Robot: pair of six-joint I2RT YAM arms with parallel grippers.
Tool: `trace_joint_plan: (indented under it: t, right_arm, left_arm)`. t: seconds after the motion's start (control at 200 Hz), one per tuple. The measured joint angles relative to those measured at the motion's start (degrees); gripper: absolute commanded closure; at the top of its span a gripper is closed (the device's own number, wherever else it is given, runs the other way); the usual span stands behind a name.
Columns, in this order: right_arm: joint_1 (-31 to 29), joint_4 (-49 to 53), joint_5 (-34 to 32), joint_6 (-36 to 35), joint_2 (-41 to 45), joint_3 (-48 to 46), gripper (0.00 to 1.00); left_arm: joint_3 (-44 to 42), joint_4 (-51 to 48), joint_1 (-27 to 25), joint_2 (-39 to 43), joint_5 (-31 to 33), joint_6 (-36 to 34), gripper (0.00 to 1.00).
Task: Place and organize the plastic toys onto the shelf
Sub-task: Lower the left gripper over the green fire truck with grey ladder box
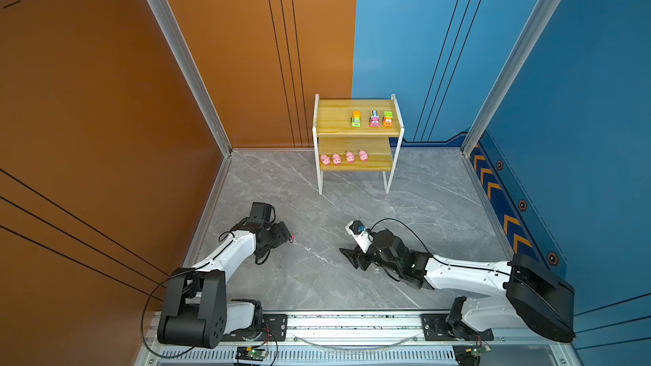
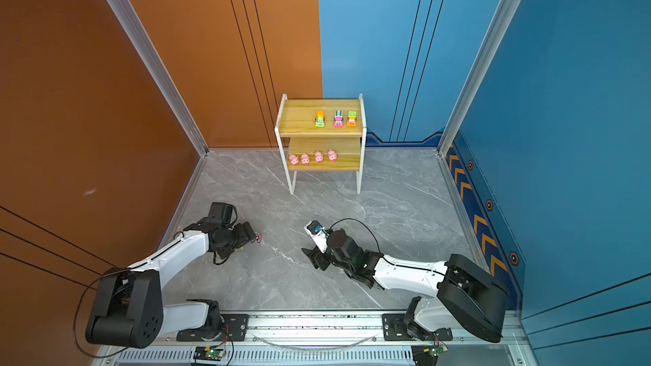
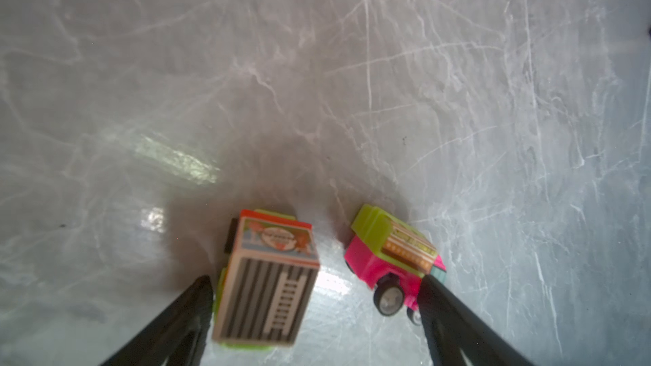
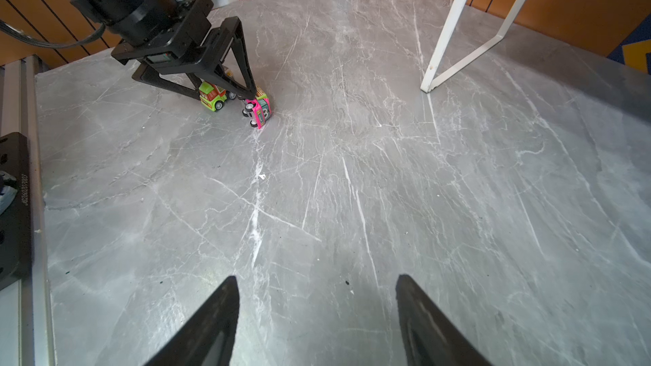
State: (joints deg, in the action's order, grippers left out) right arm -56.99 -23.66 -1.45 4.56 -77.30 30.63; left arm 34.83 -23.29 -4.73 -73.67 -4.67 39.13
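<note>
Finds the left arm folded low at the lower left of both top views, elbow raised, wrist tipped down toward the grey surface [image 1: 317, 276]; shows the left tool [image 3: 317, 279] at the bottom of the left wrist view with its jaws spread wide and clamped on nothing; sets the green truck [image 3: 267, 290] upright between them, just beside one finger [image 3: 190, 311], and the pink truck [image 3: 391, 258] tipped on its side against the other fingertip; places both trucks on the surface, at the upper left of the right wrist view under that same tool. Finds the right arm stretched in from the lower right of both top views, low over the surface; shows the right tool [image 4: 316, 279] with jaws apart and only bare surface between them, well apart from the two trucks. Counts five trucks in all: two on the surface, three more trucks [image 1: 356, 119] [image 1: 374, 119] [image 1: 388, 118] in a row on the right half of the upper board of the shelf [image 1: 334, 117]; counts four pink pigs [image 1: 325, 160] [image 1: 336, 159] [image 1: 349, 157] [image 1: 363, 155] in a row on the left part of the lower board.
</note>
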Motion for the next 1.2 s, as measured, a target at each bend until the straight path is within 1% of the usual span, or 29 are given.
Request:
trace_joint_plan:
  t: [0.135, 0.285, 0.48, 0.591, 0.691, 0.701, 0.736, 0.971, 1.136, 1.196]
  right_arm:
    - [0.00, -0.92, 0.11, 0.39, -1.18, -0.02, 0.30]
    - [0.07, -1.66, 0.44, 0.83, -2.14, -0.02, 0.30]
    - [0.07, -1.75, 1.29, 1.31, -3.08, -0.02, 0.30]
    - [0.07, -2.05, 1.29, 1.44, -3.26, -0.02, 0.30]
    - [0.07, -2.21, 1.31, 1.46, -3.72, -0.02, 0.30]
    - [0.07, -2.25, 1.31, 1.46, -3.80, -0.02, 0.30]
    - [0.07, -2.40, 1.31, 1.46, -4.09, -0.02, 0.30]
    - [0.07, -2.54, 1.31, 1.66, -5.01, -0.02, 0.31]
    - [0.07, -2.56, 1.31, 1.75, -5.05, -0.02, 0.31]
    - [0.07, -2.60, 1.33, 1.88, -5.18, -0.02, 0.31]
  left_arm:
    - [-2.71, 0.20, -1.11, 3.43, 0.15, 0.42, 0.10]
    - [-3.58, -0.72, -1.62, 6.05, 2.34, 0.35, 0.10]
    - [-3.19, -2.51, -1.97, 7.21, 6.91, -0.11, 0.10]
    - [-1.25, -4.68, -2.54, 7.26, 10.12, -0.72, 0.13]
    - [0.59, -5.75, -3.56, 7.23, 12.83, -1.31, 0.13]
    - [0.74, -5.86, -3.69, 7.23, 13.11, -1.38, 0.16]
    - [1.18, -6.16, -4.17, 7.23, 13.86, -1.57, 0.19]
    - [1.90, -8.07, -9.38, 5.66, 20.59, -1.73, 0.29]
    - [1.90, -8.33, -12.28, 3.82, 25.70, 0.24, 0.41]
    - [1.90, -8.15, -12.59, 3.15, 27.10, 0.94, 0.43]
